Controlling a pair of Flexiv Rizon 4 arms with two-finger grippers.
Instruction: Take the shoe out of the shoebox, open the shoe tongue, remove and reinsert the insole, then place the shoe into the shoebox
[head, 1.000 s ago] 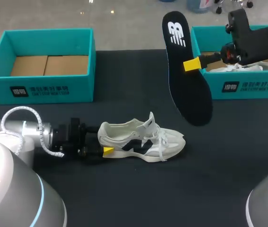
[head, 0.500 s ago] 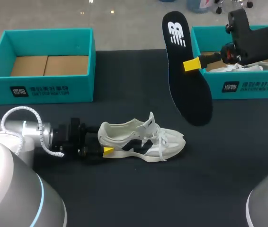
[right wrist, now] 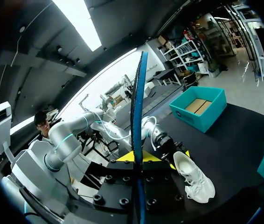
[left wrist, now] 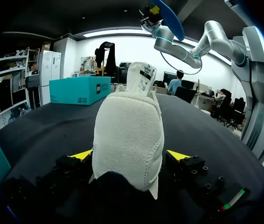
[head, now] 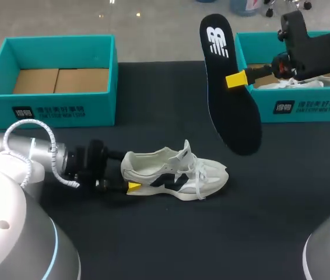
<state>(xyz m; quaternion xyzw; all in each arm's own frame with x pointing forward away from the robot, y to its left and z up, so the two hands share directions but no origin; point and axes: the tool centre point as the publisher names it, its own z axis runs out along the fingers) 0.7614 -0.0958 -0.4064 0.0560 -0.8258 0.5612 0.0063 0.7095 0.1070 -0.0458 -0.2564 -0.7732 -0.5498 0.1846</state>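
As the black table (head: pixel 153 245) holds left shoebox (head: pixel 54 111) & right shoebox (head: pixel 305 108) at its rear, shoe (head: pixel 174 175) sits mid-table on its sole; black insole (head: pixel 229 87) hangs aloft nr right shoebox, R gripper (right wrist: pixel 139 156) pinching it; L gripper (left wrist: pixel 131 156) sits open around shoe's heel.

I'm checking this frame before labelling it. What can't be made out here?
- Sneaker interior: head view sees it side-on; in the left wrist view its own heel blocks it.
- Right shoebox contents: head view, right arm covers them and the edge cuts the box.
- Insole underside: faces away in the head view; edge-on in the right wrist view.
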